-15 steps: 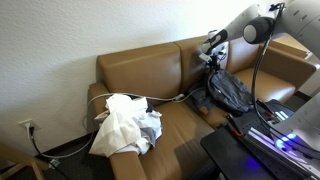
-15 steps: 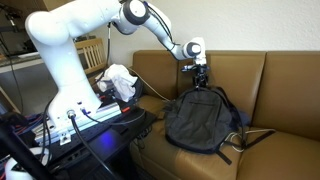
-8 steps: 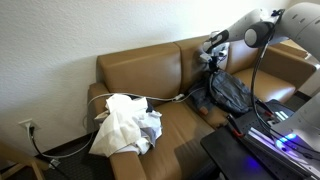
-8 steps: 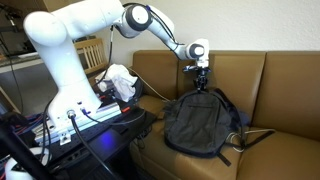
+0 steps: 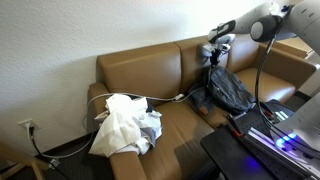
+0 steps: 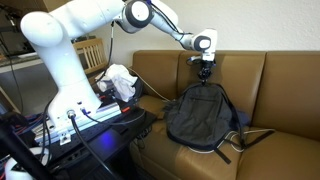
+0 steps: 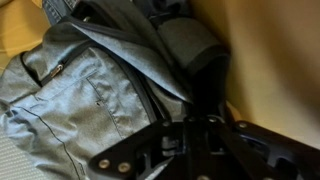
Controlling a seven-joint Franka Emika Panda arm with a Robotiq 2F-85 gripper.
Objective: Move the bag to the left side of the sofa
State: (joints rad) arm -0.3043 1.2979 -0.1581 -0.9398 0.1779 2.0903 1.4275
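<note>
My pincer [image 6: 204, 68] hung just in front of the backrest of the brown sofa [image 6: 283, 78], pointing down, and it was closed on the top handle [image 6: 204, 86] of the dark grey bag [image 6: 203, 116]. In the wrist view my pincer [image 7: 203, 122] showed as black metal at the bottom edge, with the handle [image 7: 190, 50] running as a dark padded loop into it and the grey cloth of the bag [image 7: 70, 95] spreading out to the left. The bag's bottom rested on the seat cushion, and its top was drawn up toward my fingers so that it lay slanted, leaning well back. A loose strap [image 6: 246, 135] trailed from it across the cushion to the right. In an exterior view the bag [image 5: 230, 92] sat on the middle of the sofa [image 5: 140, 68], under my pincer [image 5: 214, 52]. A heap of white cloth [image 5: 125, 125] lay well apart from it at the left end, over the near armrest. A thin cable [image 5: 166, 98] ran along the seat between the two. My white arm [image 6: 70, 45] reached in from the left across a dark bench [image 6: 95, 122] set just beside the sofa.
</note>
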